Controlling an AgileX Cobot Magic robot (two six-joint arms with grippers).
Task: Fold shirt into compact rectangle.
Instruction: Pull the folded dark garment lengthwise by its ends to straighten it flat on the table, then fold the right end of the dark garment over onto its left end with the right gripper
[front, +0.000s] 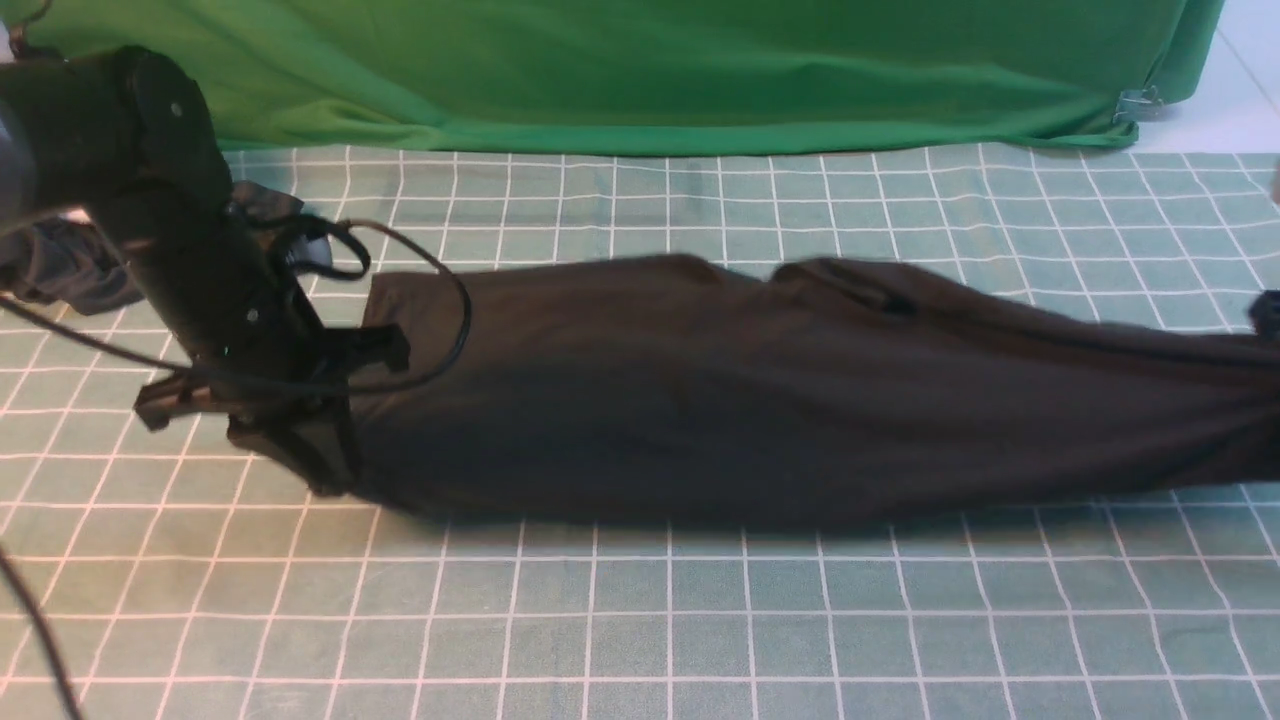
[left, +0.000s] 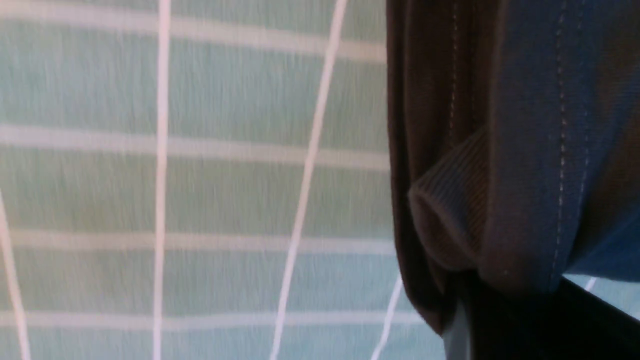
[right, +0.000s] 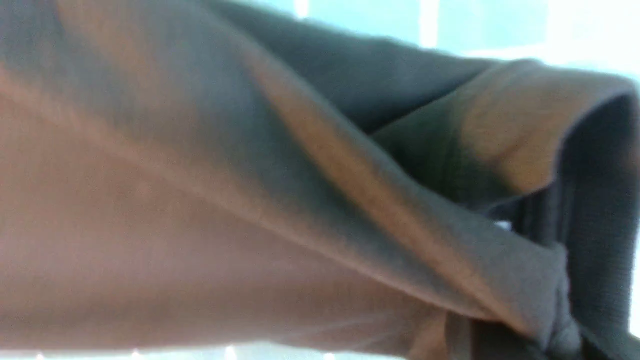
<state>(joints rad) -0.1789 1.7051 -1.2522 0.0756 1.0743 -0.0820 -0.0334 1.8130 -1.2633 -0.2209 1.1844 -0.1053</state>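
- A table under a pale green tablecloth ruled with a white grid fills the foreground; behind it hangs a bright green backdrop, with a small metal clip at its far right corner; a strip of pale floor shows beyond that corner.
- The shirt, black, is drawn out into a long band across the middle of the table, from the left arm to the right edge of the front view; its lower edge casts a shadow on the grid and its right end tapers and rises out of frame.
- The left gripper is clamped on the shirt's left end; the left wrist view shows a stitched hem and a ribbed strip bunched against a dark finger, with the grid close behind.
- A second dark garment lies crumpled at the far left, partly behind the left arm, apart from the shirt.
- The right gripper is hard to make out; the right wrist view is blurred and filled with dark folds gathering toward one corner, so I cannot tell whether it is closed on the cloth; a small dark shape sits cut off at the front view's right edge.
- No print or label shows on the shirt.
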